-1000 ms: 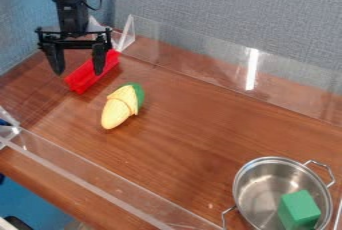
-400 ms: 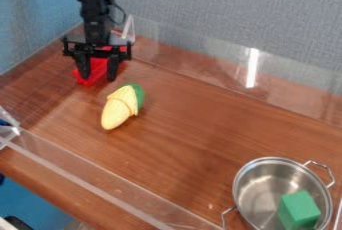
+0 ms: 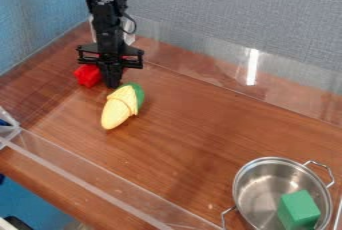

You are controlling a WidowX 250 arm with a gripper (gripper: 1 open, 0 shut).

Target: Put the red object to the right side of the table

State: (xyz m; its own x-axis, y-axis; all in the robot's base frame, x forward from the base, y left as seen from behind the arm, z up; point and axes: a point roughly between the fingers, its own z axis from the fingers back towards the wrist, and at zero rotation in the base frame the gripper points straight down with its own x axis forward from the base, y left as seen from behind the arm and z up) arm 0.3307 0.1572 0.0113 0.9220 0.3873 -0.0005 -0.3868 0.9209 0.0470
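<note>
Dark brown wood for the table [image 3: 201, 144], with low clear walls all round and a blue wall behind. Near the far left corner, the red object [image 3: 87, 76], lying flat on the wood. Straight down onto it, the claw [image 3: 112, 78], fingers squeezed close together. Looks like a pinch on the right end of the red object, but hard to be sure, since the black fingers hide that end. Pointing down like that to grab from above, the easy way to take a block that lies flat. Not lifted off the wood yet, so most of the job left to do.

Just in front of the claw, toward the middle of the table, the yellow-green toy [image 3: 122, 106], lying on its side. Close enough to get bumped, so best to go up first and then across. Down by the near right corner, a shiny pot [image 3: 261, 186] with a green cube [image 3: 299, 212] inside. Lots of bare wood along the right edge behind the pot, a good spot to set the red object down. Worth keeping away from the pot and the clear walls on the way. Long block, so maybe slippery if pinched at one end only.
</note>
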